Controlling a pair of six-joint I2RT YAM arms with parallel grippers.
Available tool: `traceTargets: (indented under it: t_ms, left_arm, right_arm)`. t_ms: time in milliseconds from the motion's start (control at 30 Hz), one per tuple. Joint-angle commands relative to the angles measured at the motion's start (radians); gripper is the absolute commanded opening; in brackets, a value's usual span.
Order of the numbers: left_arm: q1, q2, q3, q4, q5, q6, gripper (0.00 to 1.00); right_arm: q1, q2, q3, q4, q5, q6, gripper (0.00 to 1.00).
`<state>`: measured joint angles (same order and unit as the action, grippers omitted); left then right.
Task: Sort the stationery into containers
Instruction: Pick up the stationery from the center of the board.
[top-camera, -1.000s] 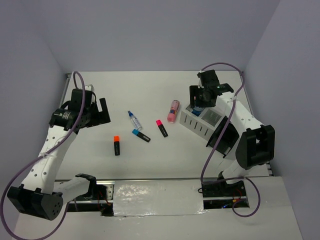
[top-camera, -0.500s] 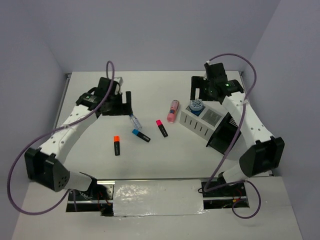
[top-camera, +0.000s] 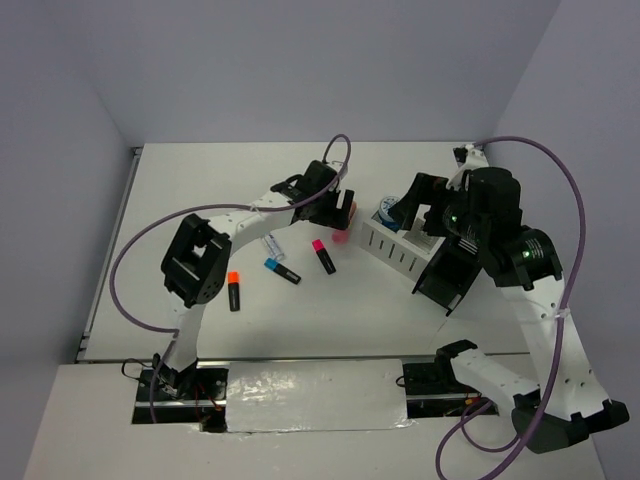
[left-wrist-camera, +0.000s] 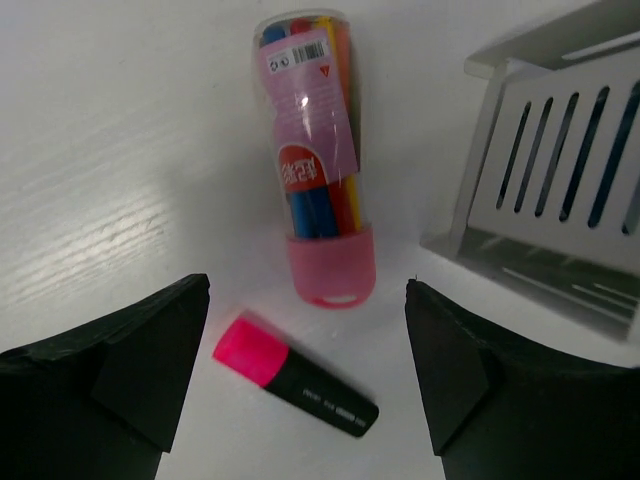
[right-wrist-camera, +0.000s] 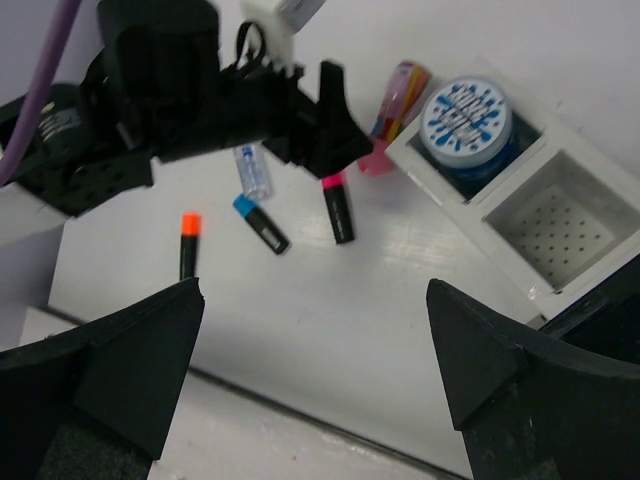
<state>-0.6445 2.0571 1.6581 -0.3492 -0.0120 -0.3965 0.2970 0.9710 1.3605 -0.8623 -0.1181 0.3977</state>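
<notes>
Holds the left pincer (left-wrist-camera: 308, 300) spread wide and low over the bench (top-camera: 180, 170), just left of the white box (top-camera: 395, 250), gripping nothing. Finds the pink tube (left-wrist-camera: 315, 150) lying flat beside that box's slotted wall, near it but apart, with the cap end between the two spread fingers and touching neither. Shows the pink-capped highlighter (left-wrist-camera: 295, 385) flat on the bench just off the tube's cap, a little farther from the box. Places the blue-capped highlighter (top-camera: 282, 270) farther left of the box and the orange-capped highlighter (top-camera: 233, 290) farthest left. Places the clear bottle (right-wrist-camera: 255, 170) left of the box too, beyond the tube, partly covered by the left arm in the top view. Carries one round blue tin (right-wrist-camera: 465, 120) in the box's left compartment, with the dotted floor of the right compartment in plain sight. Sets the black box (top-camera: 445, 285) close against the white box's right side; cannot tell whether touching. Holds the right pincer (right-wrist-camera: 312, 300) high above the white box, fingers spread wide, pinching nothing.
</notes>
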Motion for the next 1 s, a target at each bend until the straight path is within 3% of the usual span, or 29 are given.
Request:
traceTargets:
  t_ms: [0, 200, 333, 600, 633, 800, 867, 900, 967]
  left_arm:
    - [-0.009, 0.069, 0.087, 0.111, 0.004, -0.011, 0.91]
    - [-0.03, 0.158, 0.14, 0.099, -0.051, -0.007, 0.88]
    - [-0.034, 0.189, 0.131, 0.092, -0.059, -0.005, 0.75]
    - [-0.058, 0.205, 0.062, 0.108, -0.081, -0.013, 0.75]
    - [-0.061, 0.212, 0.065, 0.101, -0.092, -0.013, 0.65]
    - [-0.049, 0.201, 0.052, 0.067, -0.141, 0.027, 0.38]
    - [-0.035, 0.183, 0.045, 0.069, -0.128, 0.042, 0.2]
    - [-0.021, 0.175, 0.037, 0.072, -0.122, 0.053, 0.05]
    - [-0.006, 0.137, 0.031, 0.067, -0.117, 0.064, 0.0]
  right_arm:
    - [0.008, -0.031, -0.029, -0.023, -0.123, 0.026, 1.0]
    - [0.01, -0.048, 0.018, -0.058, -0.144, 0.013, 1.0]
    - [0.008, -0.022, 0.058, -0.075, -0.153, -0.007, 1.0]
    - [0.008, 0.04, 0.111, -0.06, -0.178, -0.017, 1.0]
    - [0.007, 0.043, 0.114, -0.055, -0.18, -0.019, 1.0]
    - [0.008, 0.052, 0.104, -0.029, -0.186, -0.022, 1.0]
    - [0.008, 0.051, 0.085, -0.014, -0.192, -0.017, 1.0]
    - [0.008, 0.051, 0.078, 0.002, -0.199, -0.016, 1.0]
    - [0.008, 0.054, 0.068, 0.017, -0.207, -0.016, 1.0]
